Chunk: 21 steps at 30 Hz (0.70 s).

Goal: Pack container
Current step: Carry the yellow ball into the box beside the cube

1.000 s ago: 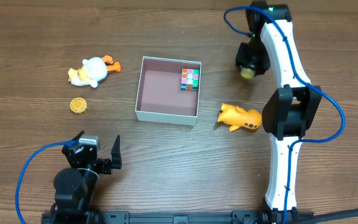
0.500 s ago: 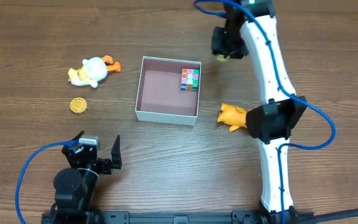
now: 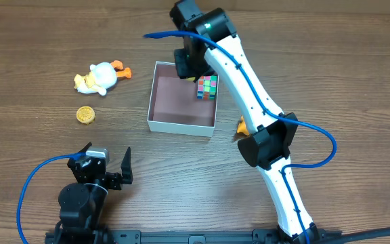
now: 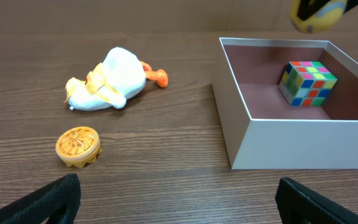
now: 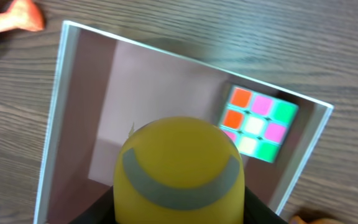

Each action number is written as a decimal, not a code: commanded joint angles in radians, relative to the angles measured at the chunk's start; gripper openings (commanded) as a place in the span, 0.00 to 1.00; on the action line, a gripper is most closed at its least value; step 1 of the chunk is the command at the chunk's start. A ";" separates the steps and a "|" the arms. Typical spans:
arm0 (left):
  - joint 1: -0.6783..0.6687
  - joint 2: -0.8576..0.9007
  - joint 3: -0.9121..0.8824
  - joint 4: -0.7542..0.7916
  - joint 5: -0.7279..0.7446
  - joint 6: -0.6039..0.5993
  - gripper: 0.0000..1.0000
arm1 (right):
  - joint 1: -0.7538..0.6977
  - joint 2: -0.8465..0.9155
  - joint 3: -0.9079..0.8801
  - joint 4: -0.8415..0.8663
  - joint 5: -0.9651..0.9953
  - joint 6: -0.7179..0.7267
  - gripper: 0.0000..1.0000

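Observation:
The container (image 3: pixel 180 125) is a shallow square box with white walls and a pinkish-brown floor, mid-table; it also shows in the left wrist view (image 4: pixel 303 143) and the right wrist view (image 5: pixel 53 124). A coloured puzzle cube (image 3: pixel 207 87) (image 4: pixel 307 83) (image 5: pixel 257 122) lies in its back right corner. My right gripper (image 3: pixel 188 62) (image 5: pixel 179 208) hangs over the box's back wall, shut on a round yellow toy with a grey band (image 5: pixel 179 168) (image 4: pixel 316 14). My left gripper (image 3: pixel 105 161) (image 4: pixel 182 202) rests open and empty near the front left edge.
A white and yellow duck with orange feet (image 3: pixel 99 76) (image 4: pixel 110 79) lies left of the box. A small round orange piece (image 3: pixel 85 115) (image 4: pixel 78 146) sits in front of it. An orange toy (image 3: pixel 244 125) lies right of the box, mostly hidden under my right arm.
My right arm has swung left from the back right of the table to above the box's back edge, carrying the yellow toy. The left arm has stayed still.

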 commanded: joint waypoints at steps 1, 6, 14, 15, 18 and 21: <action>0.006 -0.009 -0.005 0.004 -0.003 -0.014 1.00 | 0.007 -0.044 0.032 0.027 0.031 0.008 0.43; 0.006 -0.009 -0.005 0.004 -0.003 -0.014 1.00 | 0.007 -0.003 0.032 0.053 0.031 0.007 0.43; 0.006 -0.009 -0.005 0.004 -0.003 -0.014 1.00 | 0.008 0.068 0.031 0.064 0.030 0.006 0.43; 0.006 -0.009 -0.005 0.004 -0.003 -0.014 1.00 | 0.008 0.079 0.031 0.065 0.031 0.006 0.43; 0.006 -0.009 -0.005 0.004 -0.003 -0.014 1.00 | 0.008 0.107 0.029 0.064 0.031 0.006 0.43; 0.006 -0.009 -0.005 0.004 -0.003 -0.014 1.00 | 0.008 0.114 -0.001 0.090 0.031 0.003 0.43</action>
